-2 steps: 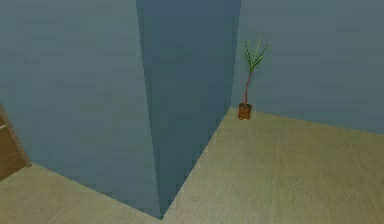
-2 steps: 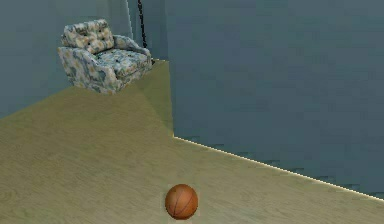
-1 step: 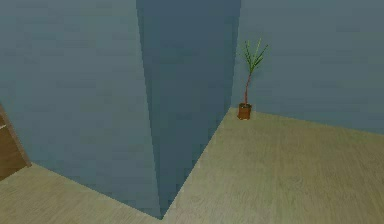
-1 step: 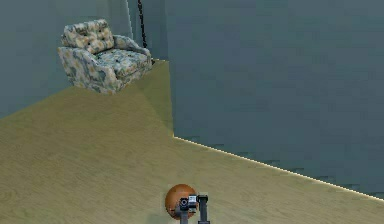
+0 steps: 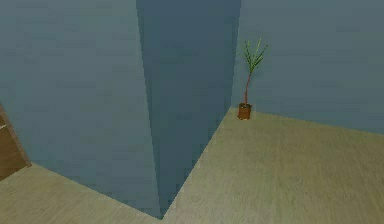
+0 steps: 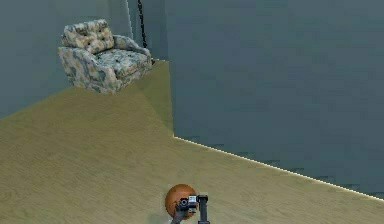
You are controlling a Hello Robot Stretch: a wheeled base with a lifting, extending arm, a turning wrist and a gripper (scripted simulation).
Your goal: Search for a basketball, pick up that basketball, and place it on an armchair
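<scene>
Your forward view looks ahead and slightly down, close against a blue wall corner (image 5: 160,150), a potted plant (image 5: 248,85) farther off. Your arm side view looks out past the hand (image 6: 186,206) at its bottom edge, the armchair (image 6: 103,57) far beyond it. Both share tan floor (image 6: 80,150).

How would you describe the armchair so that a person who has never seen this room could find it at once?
In the arm side view, follow the tan floor up to the far recess between the blue-grey walls. The armchair stands there, near the picture's upper left. It is bulky and padded, covered in a pale flowered pattern, unlike the plain orange-brown ball at the bottom edge.
</scene>
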